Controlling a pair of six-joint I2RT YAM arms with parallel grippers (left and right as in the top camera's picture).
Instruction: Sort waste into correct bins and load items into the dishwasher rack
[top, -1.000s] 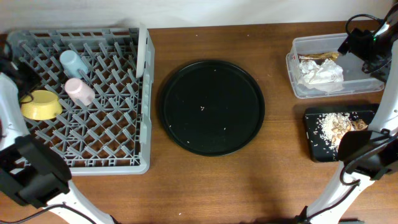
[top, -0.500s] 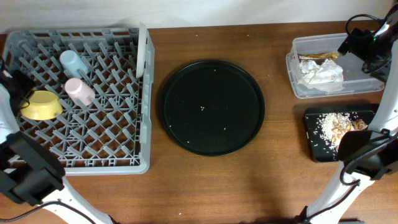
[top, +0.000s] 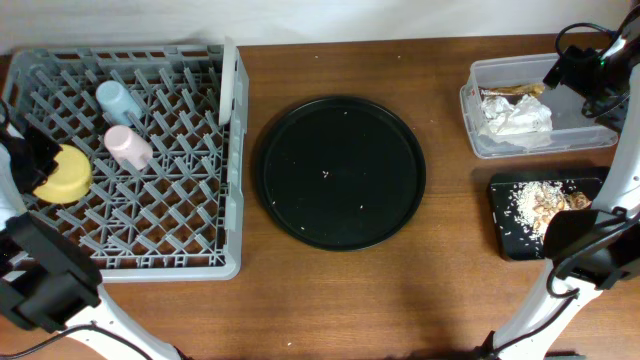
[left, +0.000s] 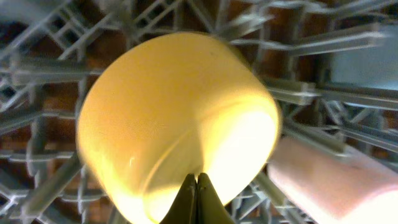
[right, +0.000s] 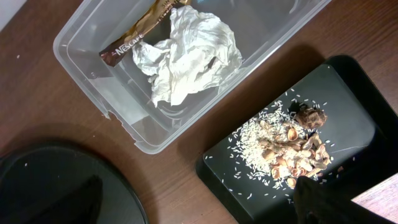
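The left gripper (left: 196, 184) is shut and pushing against the outside of one smooth yellow bowl (top: 63, 175) in the grey lattice dishwasher rack (top: 170, 266), near one pink cup (top: 128, 147) and one light-blue cup (top: 118, 100). One round black tray (top: 340, 172) sits mid-table. The right gripper (right: 196, 186), jaws wide and empty, hangs by one clear tub (top: 482, 142) holding a crumpled napkin (top: 518, 115) and shiny wrapper (top: 505, 92). One flat tray (top: 508, 245) holds crumbly scraps (top: 545, 200).

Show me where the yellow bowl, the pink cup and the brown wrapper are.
yellow bowl (top: 68, 178), overhead view, on its outer wall.
pink cup (top: 128, 147), overhead view, on the middle of its side.
brown wrapper (right: 134, 38), right wrist view, on its printed part.
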